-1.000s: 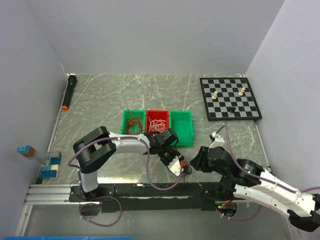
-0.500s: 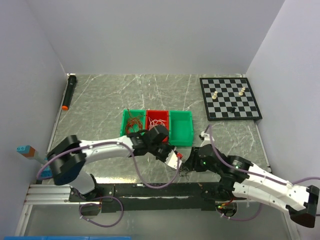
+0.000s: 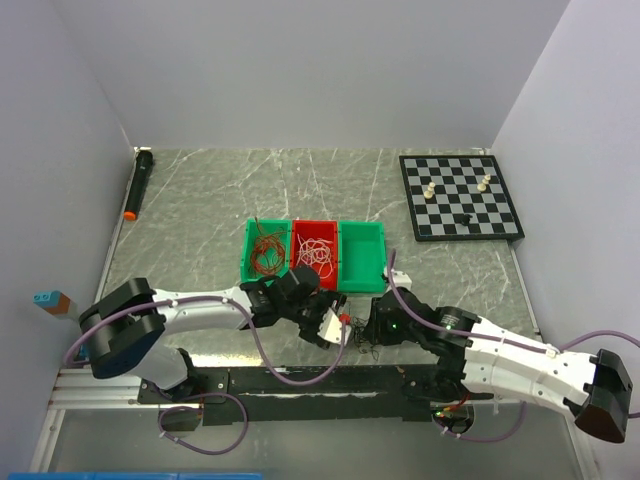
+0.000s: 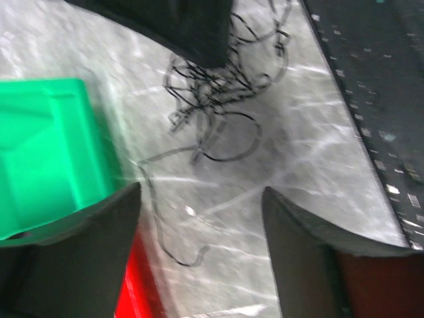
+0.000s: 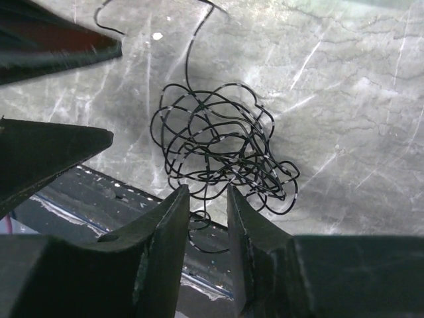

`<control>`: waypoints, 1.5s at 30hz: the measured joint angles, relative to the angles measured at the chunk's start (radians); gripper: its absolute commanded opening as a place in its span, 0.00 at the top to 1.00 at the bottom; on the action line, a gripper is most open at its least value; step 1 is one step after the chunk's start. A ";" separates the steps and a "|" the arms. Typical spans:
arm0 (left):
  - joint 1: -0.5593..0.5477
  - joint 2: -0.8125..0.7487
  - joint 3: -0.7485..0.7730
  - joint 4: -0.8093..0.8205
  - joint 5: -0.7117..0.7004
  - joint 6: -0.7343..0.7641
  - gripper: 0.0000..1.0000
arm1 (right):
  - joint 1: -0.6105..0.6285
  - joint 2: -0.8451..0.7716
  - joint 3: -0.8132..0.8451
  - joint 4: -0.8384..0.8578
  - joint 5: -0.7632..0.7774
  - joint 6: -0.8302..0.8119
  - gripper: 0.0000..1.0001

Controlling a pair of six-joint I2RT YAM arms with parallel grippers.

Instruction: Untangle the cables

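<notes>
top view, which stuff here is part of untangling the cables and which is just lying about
For the job:
black cable tangle
red-brown cables
white cables
green and red bins, probably

Lying about:
chessboard with its pieces
black stick with an orange end
toy blocks

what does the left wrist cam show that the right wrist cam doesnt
Only the left wrist: a green bin beside the wires. Both: the left gripper with its fingers spread wide. Both: the right gripper, its fingers only narrowly apart, at the edge of the tangle. Both: the black cables in a loose tangle on the marble table.
</notes>
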 measured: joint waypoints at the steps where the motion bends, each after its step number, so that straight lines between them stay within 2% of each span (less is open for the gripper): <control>1: 0.001 0.006 0.000 0.018 0.000 0.008 0.19 | 0.000 0.007 0.000 0.000 0.000 0.000 0.57; 5: 0.008 0.057 0.008 0.075 0.001 0.050 0.21 | 0.000 0.045 -0.004 -0.004 -0.003 0.004 0.52; 11: 0.025 0.205 0.092 0.047 0.013 0.149 0.35 | 0.000 -0.004 -0.050 -0.025 -0.008 0.015 0.52; 18: 0.040 0.308 0.204 -0.017 0.021 0.235 0.69 | 0.000 -0.083 -0.053 -0.037 -0.006 0.023 0.53; 20: 0.044 0.316 0.213 -0.035 0.021 0.253 0.76 | 0.000 -0.085 -0.055 -0.037 -0.006 0.024 0.54; 24: 0.048 0.317 0.212 -0.058 0.023 0.272 0.99 | 0.000 -0.074 -0.055 -0.037 -0.006 0.023 0.56; 31: 0.048 0.286 0.205 -0.090 0.016 0.215 0.99 | 0.000 -0.018 -0.055 -0.035 -0.006 0.024 0.60; 38: 0.064 0.064 0.202 -0.239 -0.003 0.083 0.99 | 0.000 0.062 -0.055 -0.006 -0.003 0.025 0.78; 43: 0.178 -0.101 0.206 -0.390 -0.001 0.036 0.99 | 0.000 0.105 -0.055 0.006 0.011 0.023 0.98; 45: 0.209 -0.144 0.206 -0.430 -0.003 0.025 0.99 | 0.000 0.113 -0.054 0.013 0.021 0.022 1.00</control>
